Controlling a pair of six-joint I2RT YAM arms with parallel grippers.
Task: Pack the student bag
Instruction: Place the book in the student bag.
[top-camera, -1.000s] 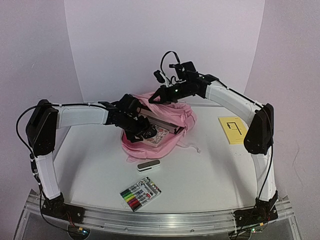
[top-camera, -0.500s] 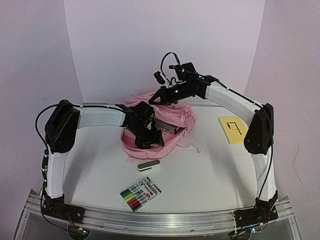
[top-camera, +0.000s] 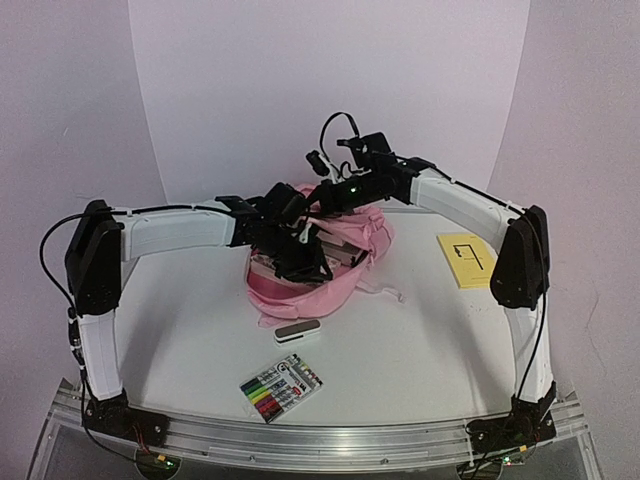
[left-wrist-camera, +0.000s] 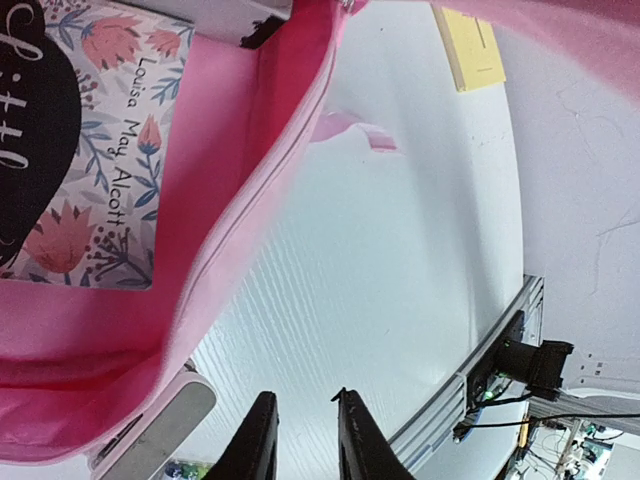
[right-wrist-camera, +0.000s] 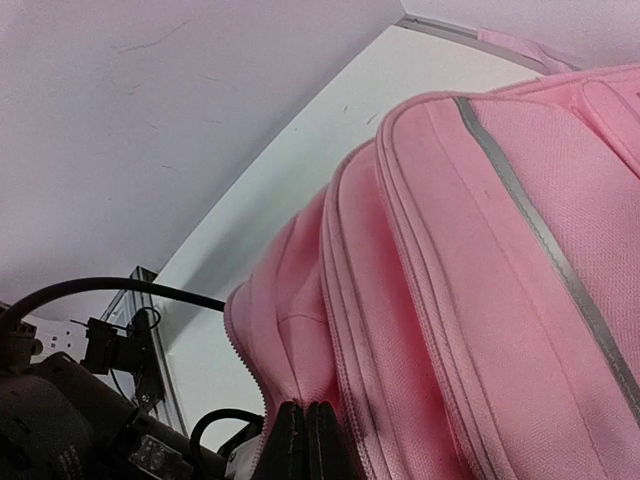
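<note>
Both arms are reaching far inward; the left gripper (left-wrist-camera: 303, 447) is gaping slightly, the right gripper (right-wrist-camera: 306, 440) is pressing closed.

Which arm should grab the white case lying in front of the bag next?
Left. The left gripper is open, empty, and close to the white case. The right gripper is shut on the rim of the student bag, holding it open, so it probably should not let go.

the student bag (right-wrist-camera: 480, 330) is soft, finely woven pink cloth; the table (left-wrist-camera: 400, 250) looks matt white.
</note>
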